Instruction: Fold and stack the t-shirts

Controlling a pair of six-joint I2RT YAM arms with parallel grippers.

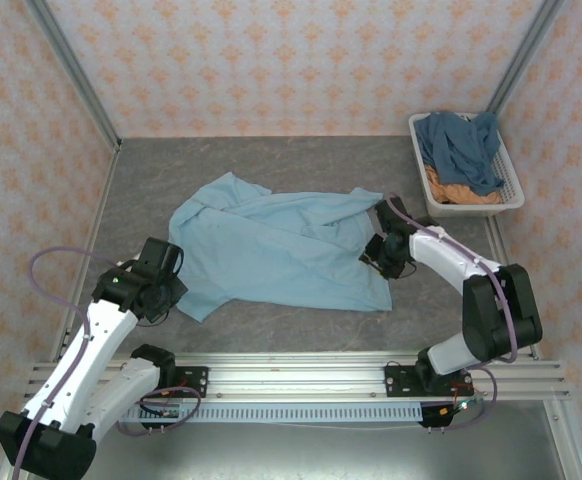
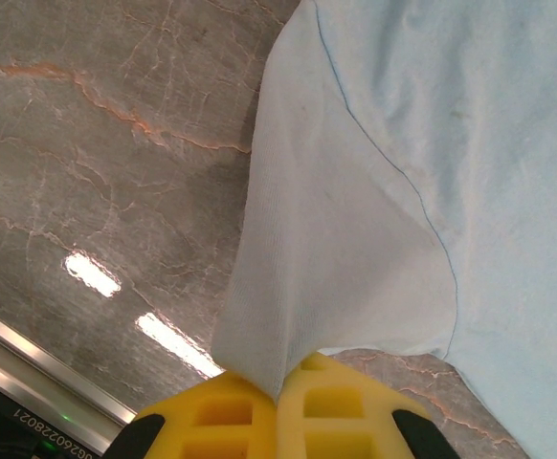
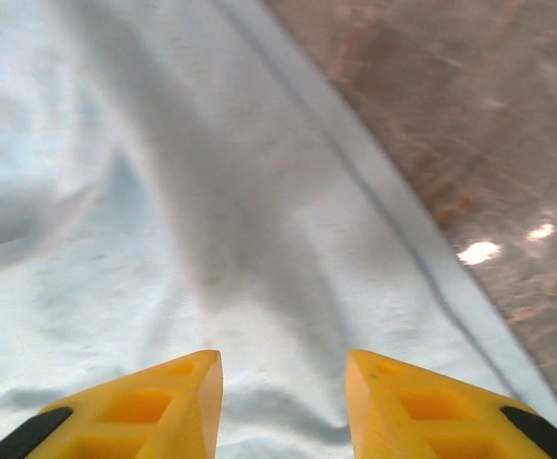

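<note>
The light blue t-shirt [image 1: 281, 250] lies spread and rumpled on the grey marbled tabletop [image 1: 301, 165], left of the white basket [image 1: 512, 203] and nearer the arms. In the basket, a slate-blue t-shirt [image 1: 461, 145] is heaped on an orange t-shirt [image 1: 456, 192]. The left gripper [image 2: 278, 387] is at the shirt corner farthest from the basket, its yellow jaws pressed together on a pinch of the hem (the cloth rises in a tent from them). The right gripper [image 3: 283, 382] is over the shirt edge closest to the basket, its jaws apart with cloth below and nothing clamped between them. A dark strip [image 2: 30, 442] at the rail bears small white digits, too small to read surely.
</note>
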